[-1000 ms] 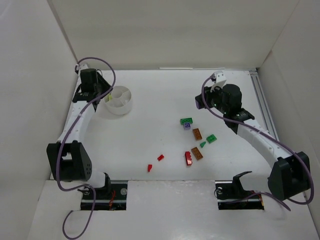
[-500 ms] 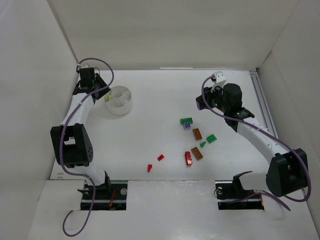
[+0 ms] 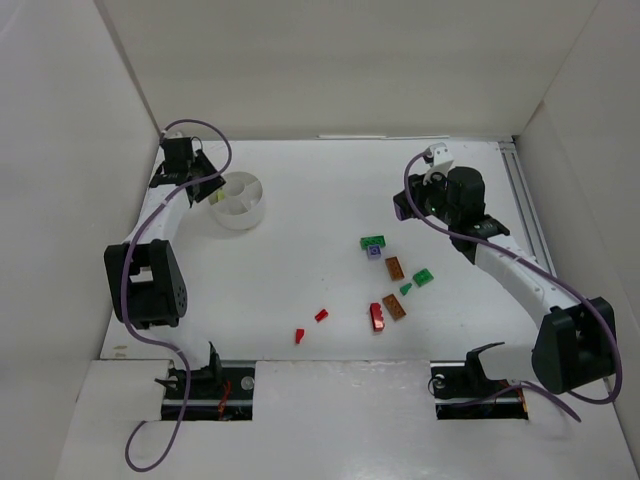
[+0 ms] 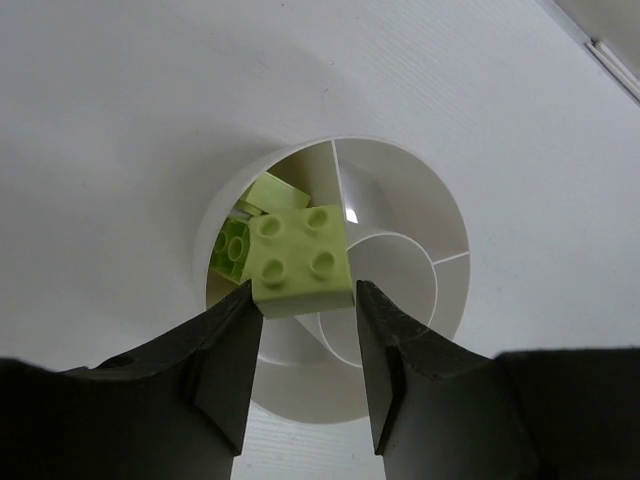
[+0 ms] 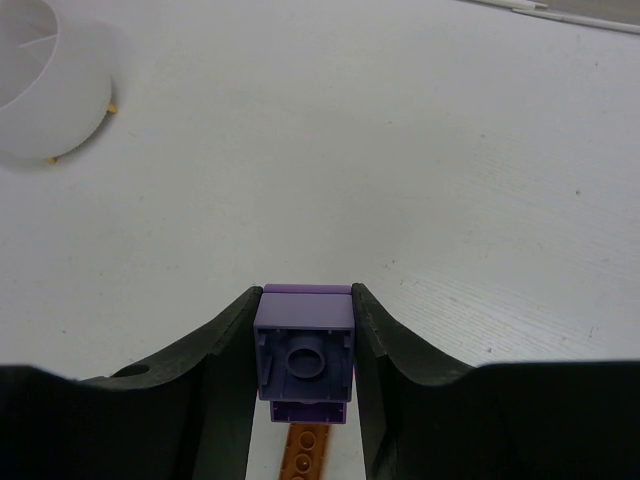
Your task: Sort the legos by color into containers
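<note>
Left gripper (image 4: 305, 298) is clamping a yellow-green two-by-two plastic brick (image 4: 298, 262), one fingertip pressing on each side. The studs are facing the wrist camera and the brick is sitting slightly tilted. It is hanging over the round white plastic cup (image 4: 410, 180) with inner dividers, above the compartment at the cup's left in the wrist view. More yellow-green bricks (image 4: 232, 250) are lying in that compartment, beneath and behind the held one.

In the top view the cup is standing at the far left of the white table (image 3: 300, 200), with the left gripper over its left rim.

Right gripper (image 5: 303, 300) is gripping a purple plastic brick (image 5: 303, 355), both jaws pressing flat on its sides. The hollow underside with its round tube is facing the wrist camera. An orange-brown flat plate (image 5: 305, 455) is showing just below it in that view. The cup is appearing at the upper left corner there, well apart.

Loose pieces are lying right of centre:
- a green brick (image 3: 373, 241), touching a small purple piece (image 3: 374, 252)
- a brown-orange plate (image 3: 393, 267)
- a second green brick (image 3: 423, 277), near a small green piece (image 3: 405, 289)
- another brown-orange plate (image 3: 394, 307), just beside a red brick (image 3: 376, 317)
- two small red pieces (image 3: 321, 314), lying apart to the left

The right gripper's own brick is showing as a small purple patch at its fingers in the top view.
</note>
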